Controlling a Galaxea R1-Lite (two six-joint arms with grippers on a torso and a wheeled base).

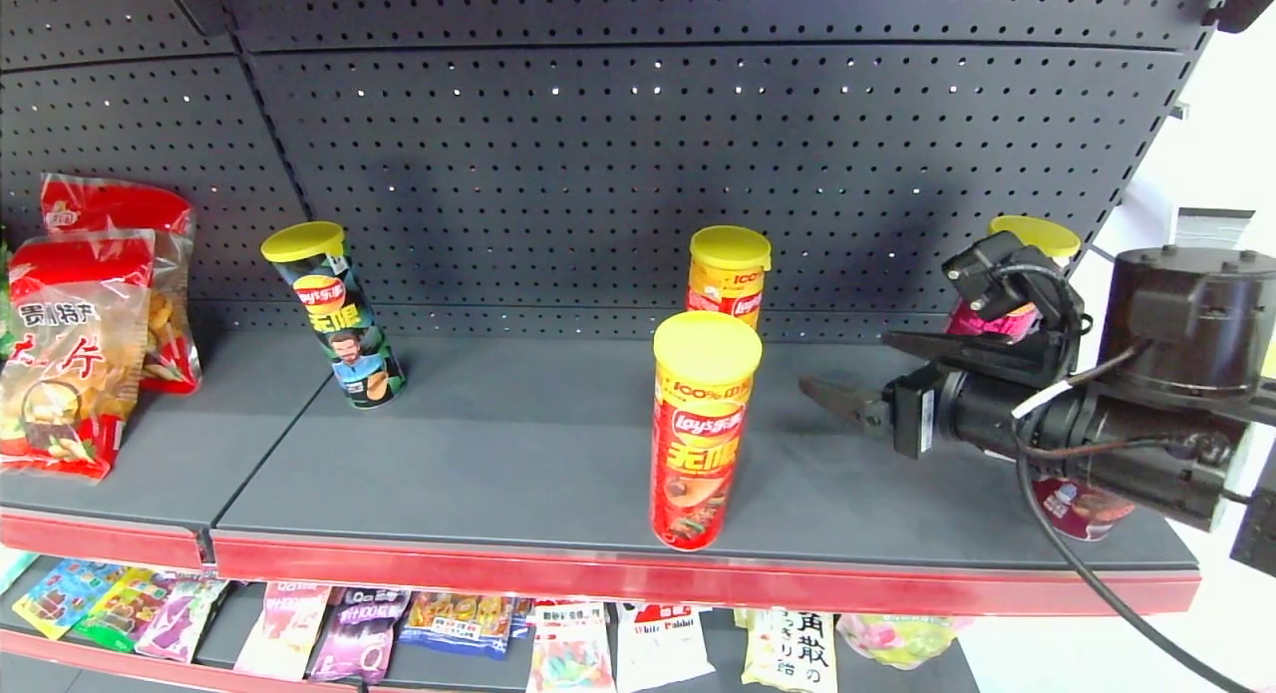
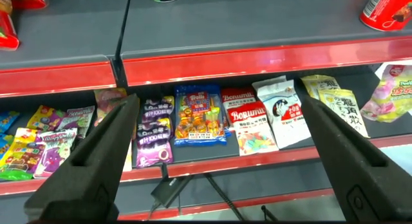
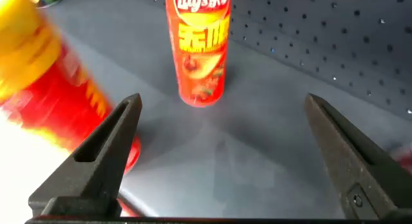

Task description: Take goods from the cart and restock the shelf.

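Several chip cans stand on the grey shelf [image 1: 498,454]. A red can [image 1: 698,434] with a yellow lid is near the front edge, and a second red-and-yellow can [image 1: 728,274] stands behind it. A dark can [image 1: 334,314] leans at the left. My right gripper [image 1: 847,364] hovers open and holds nothing, just right of the two red cans, pointing toward them. In the right wrist view the rear can [image 3: 203,50] stands ahead of the right gripper [image 3: 222,153], with the front can [image 3: 45,89] close beside one finger. My left gripper [image 2: 219,159] hangs open in front of the shelf's red edge [image 2: 257,56].
A magenta can [image 1: 1017,274] with a yellow lid stands behind my right arm, and another can's base [image 1: 1082,509] shows under it. Red snack bags [image 1: 80,334] lean at the shelf's left. Small snack packets [image 2: 199,114] line the lower shelf. Perforated back panel [image 1: 638,174] closes the rear.
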